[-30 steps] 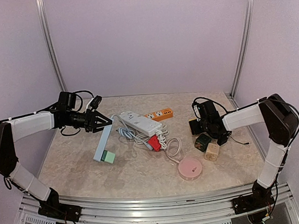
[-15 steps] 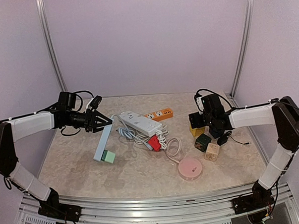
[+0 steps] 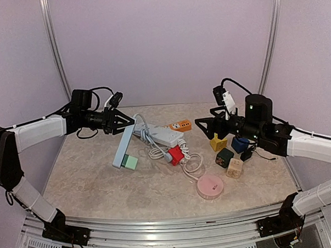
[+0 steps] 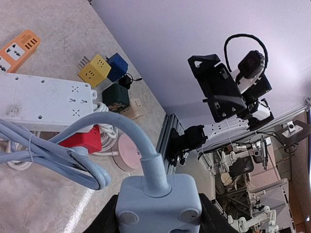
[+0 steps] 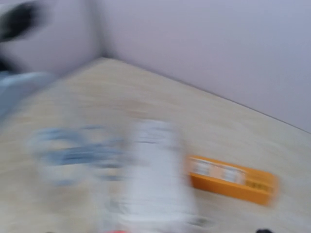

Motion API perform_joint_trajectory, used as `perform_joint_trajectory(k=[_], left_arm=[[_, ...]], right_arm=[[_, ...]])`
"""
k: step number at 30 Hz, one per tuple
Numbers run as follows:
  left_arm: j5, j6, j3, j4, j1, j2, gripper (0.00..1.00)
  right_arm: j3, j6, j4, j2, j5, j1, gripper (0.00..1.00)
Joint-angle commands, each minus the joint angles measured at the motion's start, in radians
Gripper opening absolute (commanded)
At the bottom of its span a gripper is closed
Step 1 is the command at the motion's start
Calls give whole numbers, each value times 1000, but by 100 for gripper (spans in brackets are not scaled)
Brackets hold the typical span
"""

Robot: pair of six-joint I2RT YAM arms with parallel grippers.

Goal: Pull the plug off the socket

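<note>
My left gripper (image 3: 124, 121) is shut on the cable end of a light blue power strip (image 3: 122, 148) and holds it off the table, slanting down. A green cube plug (image 3: 131, 162) sits in the socket at its low end. In the left wrist view the strip's end block (image 4: 158, 199) fills the space between my jaws, and its blue cable (image 4: 112, 128) curves away. My right gripper (image 3: 201, 122) hovers above the table's middle right, open and empty, pointing left. The right wrist view is motion-blurred and shows no fingers.
A white power strip (image 3: 160, 136), an orange strip (image 3: 176, 125), a red plug (image 3: 175, 154) and looped white cord lie mid-table. A pink round socket (image 3: 210, 186) sits near the front. Yellow (image 3: 218, 143), blue (image 3: 239, 144), dark green (image 3: 224, 157) and beige (image 3: 234, 167) cubes cluster at the right.
My right arm has risen from the cubes and moved left, its jaws wider. My left gripper lifted the blue strip up and right, dragging the cable.
</note>
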Motion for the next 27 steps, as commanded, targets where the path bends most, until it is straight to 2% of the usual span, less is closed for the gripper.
perform_joint_trajectory(k=[1,6,13,19,27], left_arm=[[69,20,74,94,-26,35,23],[68,74,49,57,-41,34,23],[63,105,34,18,-44,19,23],[63,118,31,1,-44,1,23],[60,127,29,-11,-46,-10,23]], right_arm=[[-44,-69,68,-42,-60,137,87],[-22,-109,125,24,-17,296,86],[112,-241,130,270,81,490,84],[228,-317,113,428,130,568,84],[303,-343,112,544,191,585,82]])
